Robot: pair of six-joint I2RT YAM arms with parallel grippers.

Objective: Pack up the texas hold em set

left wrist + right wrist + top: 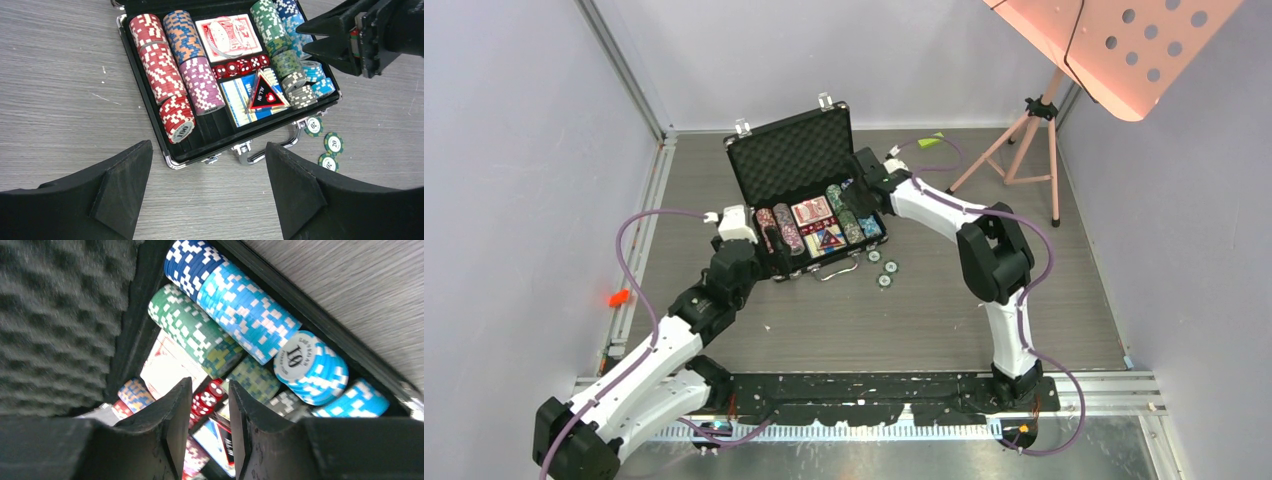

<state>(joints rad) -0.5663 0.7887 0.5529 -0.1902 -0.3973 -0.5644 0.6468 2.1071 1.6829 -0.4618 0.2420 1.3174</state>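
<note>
Left gripper (207, 147) hangs wide and empty, the open briefcase (141, 85) just ahead of its fingertips. Right gripper (210, 385), narrowly parted and holding nothing, hovers above the green and blue chips.

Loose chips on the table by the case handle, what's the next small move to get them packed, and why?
Probably lift the right gripper out of the case and swing it toward the three loose chips. Its jaws stand apart over the chip rows with nothing between them, and those chips lie on the table by the handle, on that arm's side.
</note>
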